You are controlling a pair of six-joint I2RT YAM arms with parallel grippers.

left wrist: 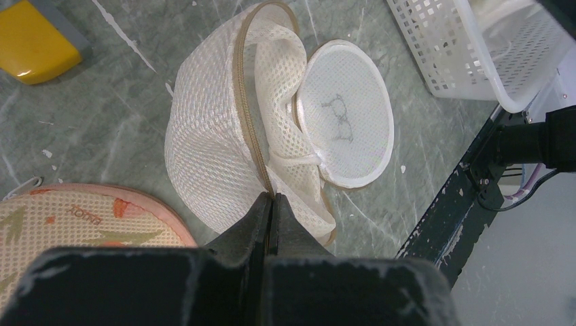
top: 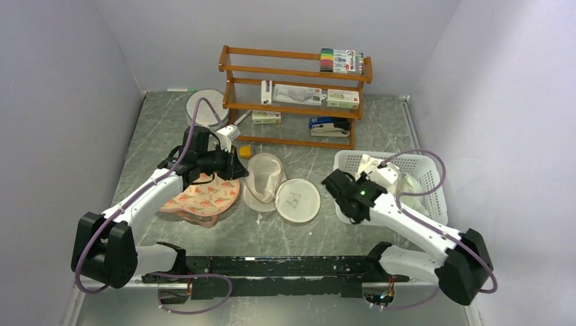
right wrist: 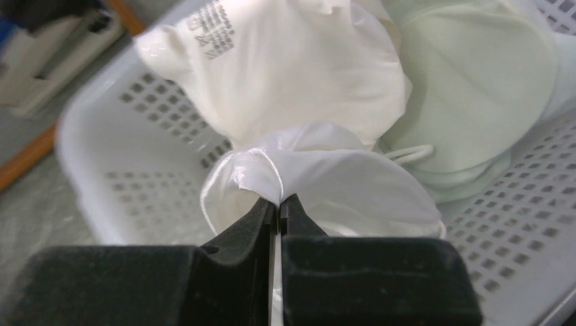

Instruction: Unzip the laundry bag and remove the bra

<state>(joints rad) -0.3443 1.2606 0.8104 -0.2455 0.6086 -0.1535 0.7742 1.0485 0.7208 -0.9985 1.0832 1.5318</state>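
Observation:
The cream-white mesh laundry bag [top: 265, 178] lies unzipped at mid-table, its domed half beside the flat disc [top: 297, 200] with the dark glasses mark. In the left wrist view, the bag [left wrist: 210, 142] gapes along its tan zip. My left gripper [left wrist: 272, 198] is shut on the zip rim at the bag's near edge; in the top view it [top: 239, 168] is at the bag's left side. My right gripper [right wrist: 278, 201] is shut on a white satin bra [right wrist: 346, 180] and holds it over the white basket [right wrist: 88, 136]; in the top view it [top: 360, 175] is at the basket's left rim.
The basket [top: 424, 204] holds a white garment [right wrist: 285, 68] and a pale green cup [right wrist: 475, 81]. A peach carrot-print case [top: 204, 197] lies under the left arm. A yellow block [top: 244, 151] and a wooden shelf [top: 295, 71] stand behind.

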